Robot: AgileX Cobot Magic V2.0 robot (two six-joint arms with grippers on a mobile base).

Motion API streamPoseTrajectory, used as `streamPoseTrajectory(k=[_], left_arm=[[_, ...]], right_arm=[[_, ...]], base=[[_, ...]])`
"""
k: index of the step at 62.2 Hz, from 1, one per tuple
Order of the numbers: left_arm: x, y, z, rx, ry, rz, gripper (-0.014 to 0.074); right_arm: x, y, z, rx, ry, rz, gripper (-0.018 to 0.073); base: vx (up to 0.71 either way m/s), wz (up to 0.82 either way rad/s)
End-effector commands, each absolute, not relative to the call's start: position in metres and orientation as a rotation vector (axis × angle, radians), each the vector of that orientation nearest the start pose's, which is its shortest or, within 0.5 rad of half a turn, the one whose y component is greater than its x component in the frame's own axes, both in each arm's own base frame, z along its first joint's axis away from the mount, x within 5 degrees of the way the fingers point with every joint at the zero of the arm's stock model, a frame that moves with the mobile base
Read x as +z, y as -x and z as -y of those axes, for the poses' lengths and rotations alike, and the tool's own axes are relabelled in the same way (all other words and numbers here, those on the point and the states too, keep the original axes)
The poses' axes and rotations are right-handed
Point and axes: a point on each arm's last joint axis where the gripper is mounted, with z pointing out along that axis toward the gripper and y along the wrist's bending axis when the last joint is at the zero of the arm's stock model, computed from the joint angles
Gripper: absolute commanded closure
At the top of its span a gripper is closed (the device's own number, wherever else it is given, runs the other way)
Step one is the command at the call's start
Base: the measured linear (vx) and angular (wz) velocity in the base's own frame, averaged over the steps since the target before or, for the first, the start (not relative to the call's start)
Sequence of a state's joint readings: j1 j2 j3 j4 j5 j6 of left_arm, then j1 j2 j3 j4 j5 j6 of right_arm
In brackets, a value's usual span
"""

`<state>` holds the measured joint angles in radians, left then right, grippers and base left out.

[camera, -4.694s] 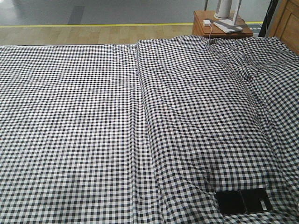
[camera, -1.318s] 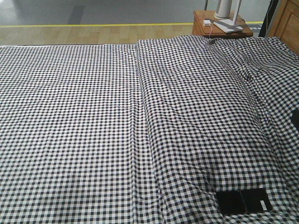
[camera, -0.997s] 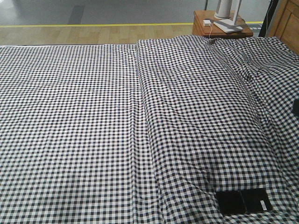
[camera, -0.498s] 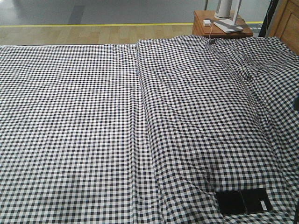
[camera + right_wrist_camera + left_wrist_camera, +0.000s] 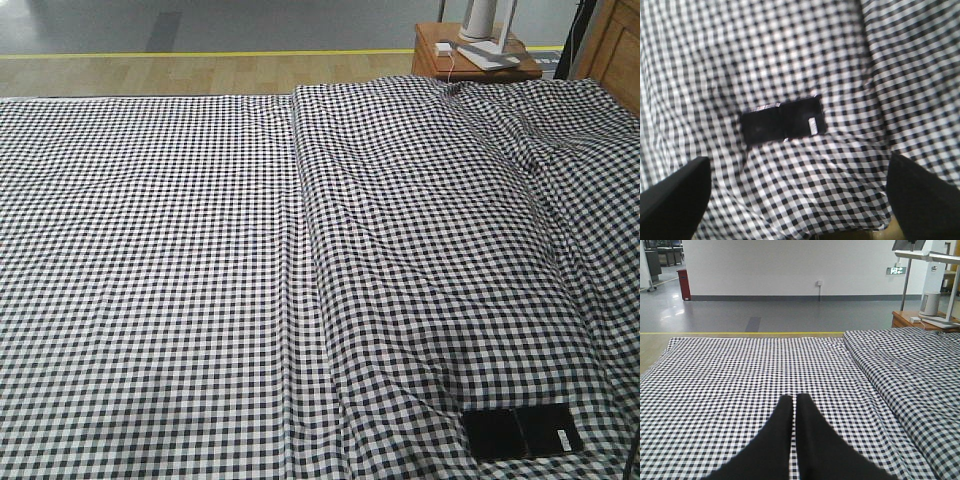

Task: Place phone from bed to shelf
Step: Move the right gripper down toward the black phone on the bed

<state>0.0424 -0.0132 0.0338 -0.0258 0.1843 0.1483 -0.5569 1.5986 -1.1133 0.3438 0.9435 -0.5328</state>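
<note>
— Left gripper (image 5: 793, 399) first?
— Pressed together: two black fingers (image 5: 775, 440) flank to flank, nothing pinched between. Hanging low over the bed (image 5: 740, 365), pointed along it toward the far floor.
— And the right gripper (image 5: 799, 160)?
— Spread wide. Two dark fingers (image 5: 675, 192), one at each lower corner of the wrist view, gripping nothing. Poised above the phone (image 5: 782, 124), clear of it, not touching.
— How many phones?
— One only. Lying flat on the checked cloth, close to the near edge of the bed, toward its right side.
— Pointing which way?
— Long axis left to right across the front view. One white sticker (image 5: 813, 124) near the right-hand end. From the right wrist, tilted a little, with the sticker end slightly higher in the picture.
— Farther out?
— One long fold (image 5: 300, 250) running from the far side to the near side, left of the phone. One reddish-brown bedside table (image 5: 428, 58) past the far right corner, with white items on top, too small to name. One yellow line (image 5: 200, 54) across the floor behind.
</note>
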Motion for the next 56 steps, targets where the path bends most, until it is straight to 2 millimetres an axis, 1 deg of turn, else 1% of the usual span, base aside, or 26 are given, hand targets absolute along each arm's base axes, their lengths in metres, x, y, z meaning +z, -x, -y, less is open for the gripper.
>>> streamPoseTrajectory(k=[1,9,15,20,32,39,45,52,56], left_arm=[[0.2,-0.055,-0.002,0.112,-0.058,-1.581,0.0595],[0.2,-0.055,-0.002,0.112,-0.058,-1.581,0.0595],[0.2,-0.055,-0.002,0.112,-0.058,-1.581,0.0595],[0.2,-0.055,-0.002,0.112,-0.058,-1.581,0.0595],[0.2,-0.055,-0.002,0.112,-0.058,-1.581,0.0595],[0.2,-0.055,-0.002,0.112,-0.058,-1.581,0.0595],[0.2,-0.055,-0.002,0.112,-0.058,-1.581,0.0595],[0.2,-0.055,-0.002,0.112,-0.058,-1.581,0.0595],[0.2,-0.055,-0.002,0.112,-0.058,-1.581,0.0595]], right_arm=[[0.242,-0.288,0.146,0.241,-0.188,-2.735,-0.0094],[0.21,-0.305,0.151,0.401,-0.167,-2.795,-0.0092],[0.184,-0.316,0.156,0.485,-0.135,-2.851,-0.0089],[0.166,-0.323,0.16,0.544,-0.109,-2.891,-0.0083],[0.113,-0.336,0.164,0.785,-0.045,-2.987,-0.0055],[0.085,-0.342,0.168,0.847,-0.036,-3.016,-0.0043],[0.065,-0.348,0.172,0.872,-0.012,-3.027,-0.0039],[0.044,-0.354,0.175,0.901,-0.021,-3.041,-0.0039],[0.036,-0.358,0.178,0.907,-0.02,-3.042,-0.0039]], base=[[0.0,0.0],[0.0,0.0],[0.0,0.0],[0.0,0.0],[0.0,0.0],[0.0,0.0],[0.0,0.0],[0.0,0.0],[0.0,0.0]])
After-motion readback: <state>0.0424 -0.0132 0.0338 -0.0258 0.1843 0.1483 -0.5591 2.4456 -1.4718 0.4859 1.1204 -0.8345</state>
